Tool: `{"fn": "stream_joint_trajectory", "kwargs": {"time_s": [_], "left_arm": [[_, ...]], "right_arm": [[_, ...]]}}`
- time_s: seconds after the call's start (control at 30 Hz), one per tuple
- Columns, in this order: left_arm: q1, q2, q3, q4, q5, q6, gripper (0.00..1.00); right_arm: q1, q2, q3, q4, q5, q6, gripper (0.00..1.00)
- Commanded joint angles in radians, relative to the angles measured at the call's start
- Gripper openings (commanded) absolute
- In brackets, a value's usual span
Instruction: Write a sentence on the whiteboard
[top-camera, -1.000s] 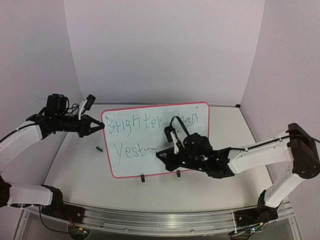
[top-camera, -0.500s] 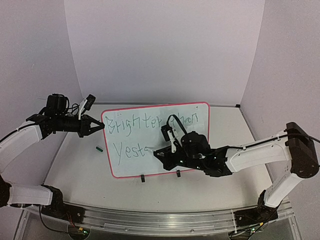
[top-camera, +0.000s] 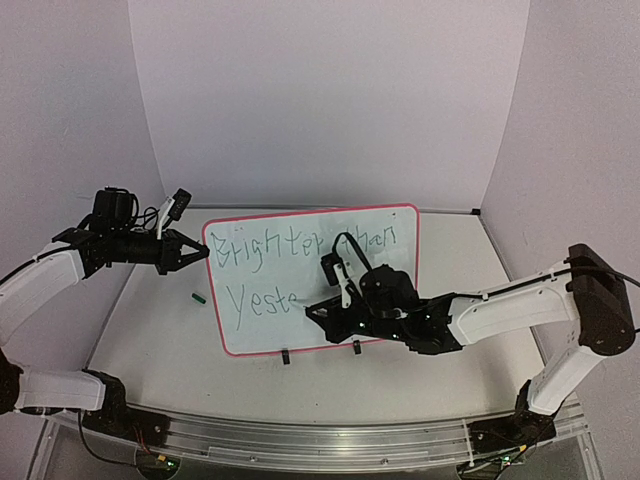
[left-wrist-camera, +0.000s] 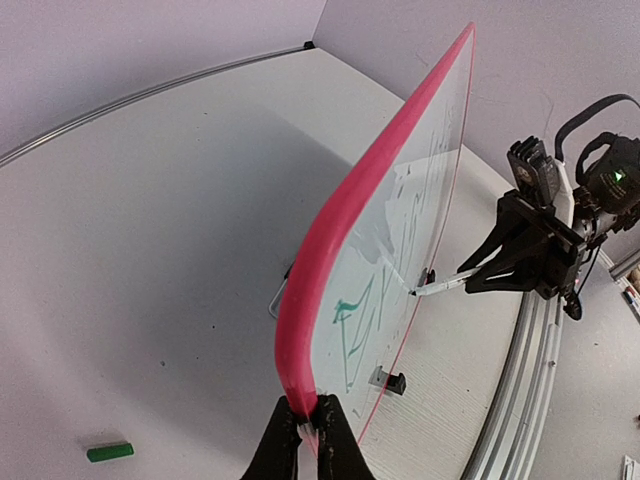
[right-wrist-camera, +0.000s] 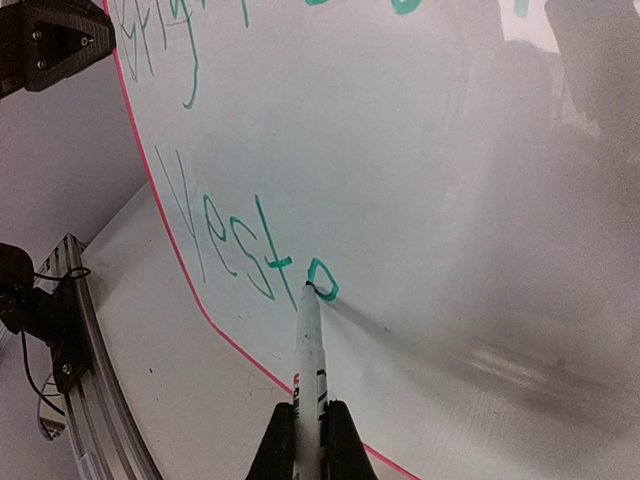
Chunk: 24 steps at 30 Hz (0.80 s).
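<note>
As right pincer (right-wrist-camera: 306, 425) grips marker (right-wrist-camera: 308, 345), sentence (right-wrist-camera: 250, 245) gains an "e" (now "Yeste")

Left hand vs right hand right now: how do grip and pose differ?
The left hand pinches the whiteboard by its edge; the right hand pinches a marker. The left hand sits at the board's side, off the writing face; the right hand points at that face, with the marker tip touching the green writing at the end of "Yeste". Shared: both are shut on something thin.
</note>
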Motion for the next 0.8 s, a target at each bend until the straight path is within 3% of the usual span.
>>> {"fn": "stream_joint_trajectory", "kwargs": {"time_s": [0.0, 0.77], "left_arm": [[-0.021, 0.029, -0.01, -0.085, -0.032, 0.037, 0.0], [-0.021, 0.025, -0.01, -0.083, -0.029, 0.037, 0.0]], "right_arm": [[-0.002, 0.007, -0.019, -0.006, -0.006, 0.027, 0.0], [-0.003, -0.124, -0.05, -0.039, 0.03, -0.006, 0.0]]}}
